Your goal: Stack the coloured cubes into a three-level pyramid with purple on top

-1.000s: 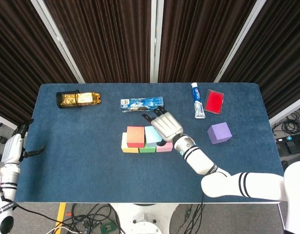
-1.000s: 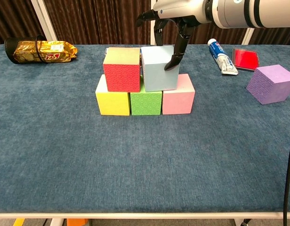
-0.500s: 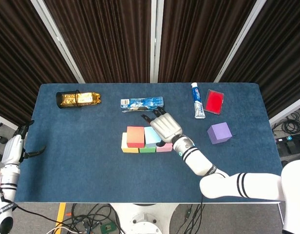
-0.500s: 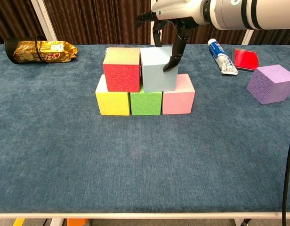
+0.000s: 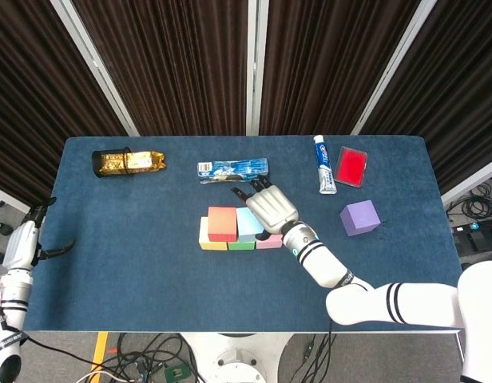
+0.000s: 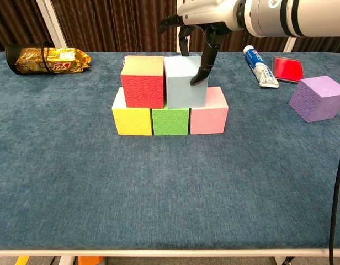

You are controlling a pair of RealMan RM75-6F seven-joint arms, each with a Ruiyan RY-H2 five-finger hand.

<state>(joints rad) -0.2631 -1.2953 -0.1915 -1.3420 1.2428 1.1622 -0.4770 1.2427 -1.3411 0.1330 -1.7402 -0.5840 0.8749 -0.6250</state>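
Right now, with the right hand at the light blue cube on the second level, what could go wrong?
1. The right hand has a fingertip against the light blue cube; withdrawing carelessly could drag it off the green cube and pink cube.
2. The red cube sits flush beside it, so a sideways nudge may shift both.
3. The purple cube lies far right; the arm swinging back with it could clip the stack.
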